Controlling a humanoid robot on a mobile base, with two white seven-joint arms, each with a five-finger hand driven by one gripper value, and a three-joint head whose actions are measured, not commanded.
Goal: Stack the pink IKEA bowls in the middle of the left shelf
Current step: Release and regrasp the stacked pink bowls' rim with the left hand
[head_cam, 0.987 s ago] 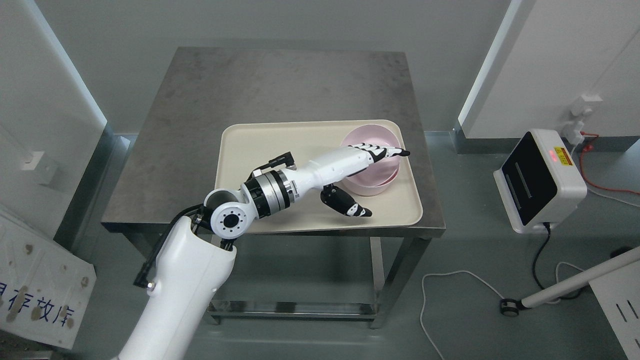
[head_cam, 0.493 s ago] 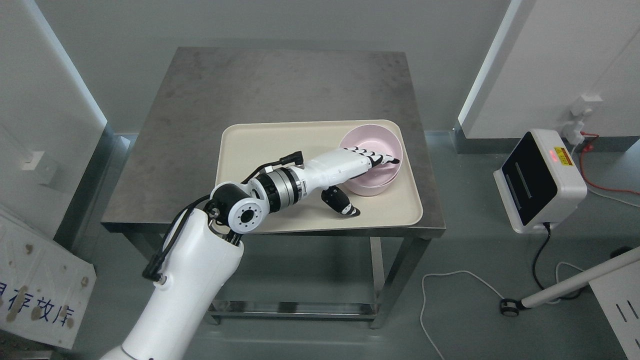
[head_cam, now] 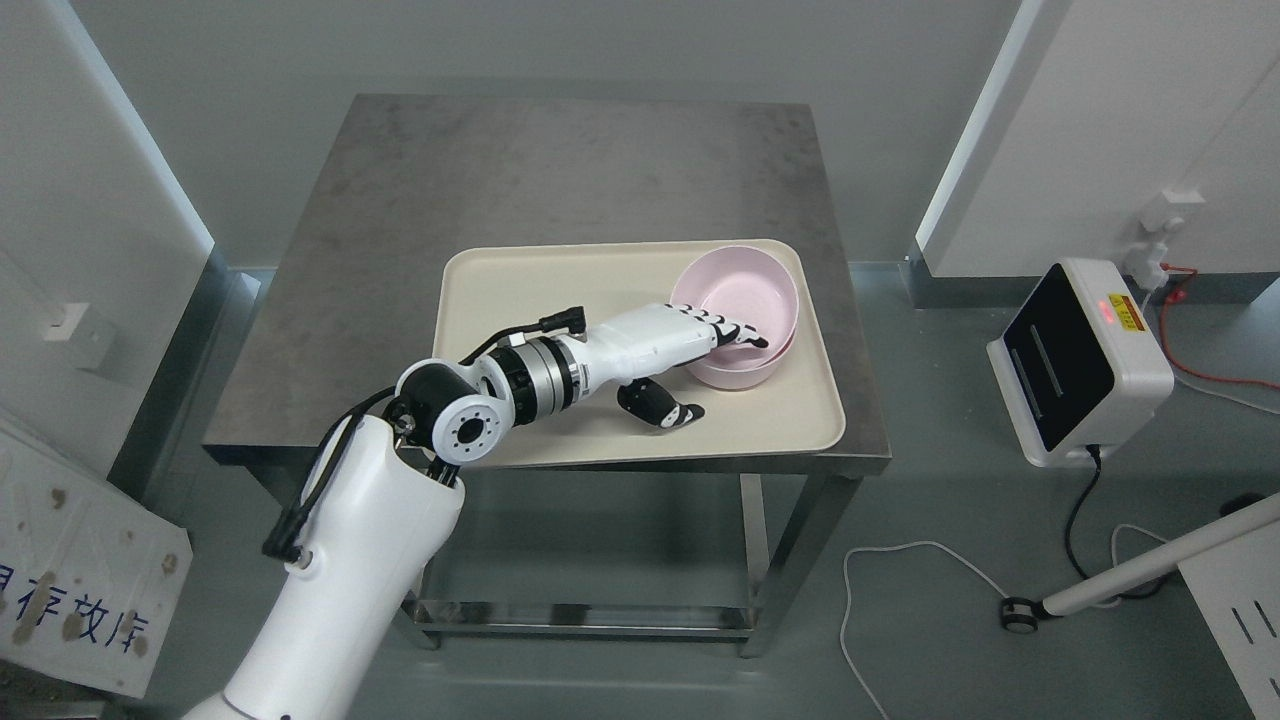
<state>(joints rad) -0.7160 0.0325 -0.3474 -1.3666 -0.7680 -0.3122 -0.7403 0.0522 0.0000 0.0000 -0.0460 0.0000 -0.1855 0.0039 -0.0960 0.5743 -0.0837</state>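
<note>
Left hand (head_cam: 700,345), on the white arm entering from lower left of frame, has pulled back toward frame centre over the last sec. Fingers (head_cam: 738,333) previously reached across to the far rim of the pink plastic bowls (head_cam: 738,318); they now hook over the near-left rim and dip inside. Thumb (head_cam: 662,405) sits below, outside the wall, apart from it and resting over the tray floor. Hand state: partly curled around the rim, thumb not pressed in, so no confirmed clamp yet. The bowls have shifted slightly left with the retreat, and the top one looks tilted on the lower one.

Judgement: this is a pinch-grasp setup on the near wall. Thumb closure is needed before any lift. Risk: only the upper bowl comes away, or the stack drags along the tray.

Containers:
- Beige rectangular plastic tray (head_cam: 520,300), centre-right of the grey metal surface (head_cam: 420,200). Holds the bowls in its upper-right corner; nothing else in it.
- Bowls: two nested, approx. Inside appears empty apart from the fingers.

Target shelf: not in view. Right hand: not in view. Stacking on the shelf not yet begun.
</note>
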